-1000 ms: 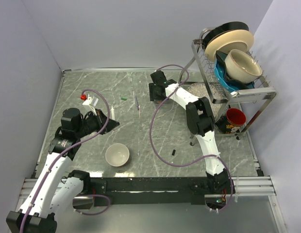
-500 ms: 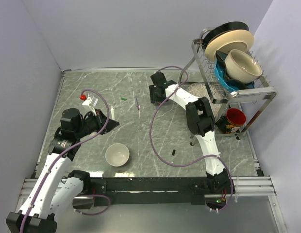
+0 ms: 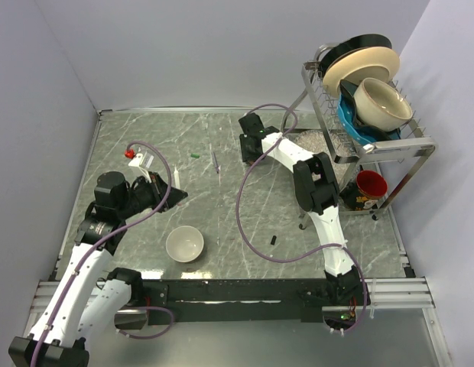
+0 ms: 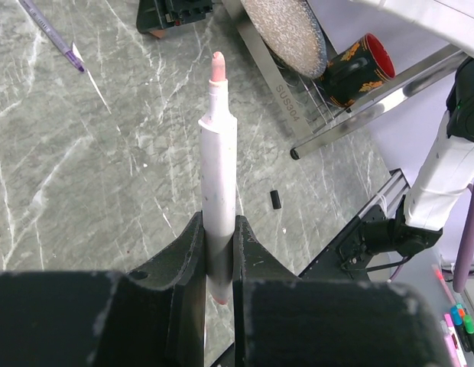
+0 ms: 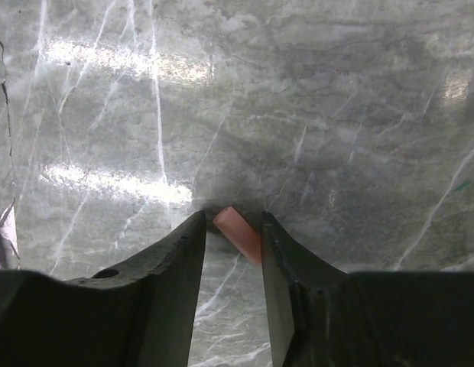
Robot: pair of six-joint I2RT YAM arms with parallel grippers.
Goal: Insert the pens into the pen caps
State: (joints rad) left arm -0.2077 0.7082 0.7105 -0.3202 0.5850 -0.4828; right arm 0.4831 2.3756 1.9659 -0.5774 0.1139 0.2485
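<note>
White bowl [image 3: 184,244] as landmark, near edge of table [image 3: 145,134]; black cap [image 3: 273,239] lies to its right, about level with it, well apart, with the right arm's purple cable [image 3: 248,233] looping just beside it; risk: the cable sweeps the cap away when that arm moves.

Left gripper [image 4: 219,226] sits just beyond the bowl, slightly left; jaws pressed onto a white pen [image 4: 219,153] near its tail, orange-pink tip bare and pointing away from the fingers; most of the barrel sticks out past the jaws, so judged risk: a push on the tip pivots or slides the pen in the grip and the mate goes off-axis.

Loose pen [image 3: 215,162] beyond the bowl, a bit right, flat on the table; green cap [image 3: 195,155] almost straight beyond the bowl, near that pen; both untouched.

Right gripper [image 5: 233,222] far beyond the bowl and to the right, down at the surface; jaws close either side of the orange-red cap [image 5: 241,235]; cannot tell if it is pinched yet or only flanked; cap lies slanted across the gap, not square to the fingers; risk: it squirts or rolls out, or comes up crooked, mouth not facing the tip; a crooked cap could crush the felt tip on its rim.
</note>
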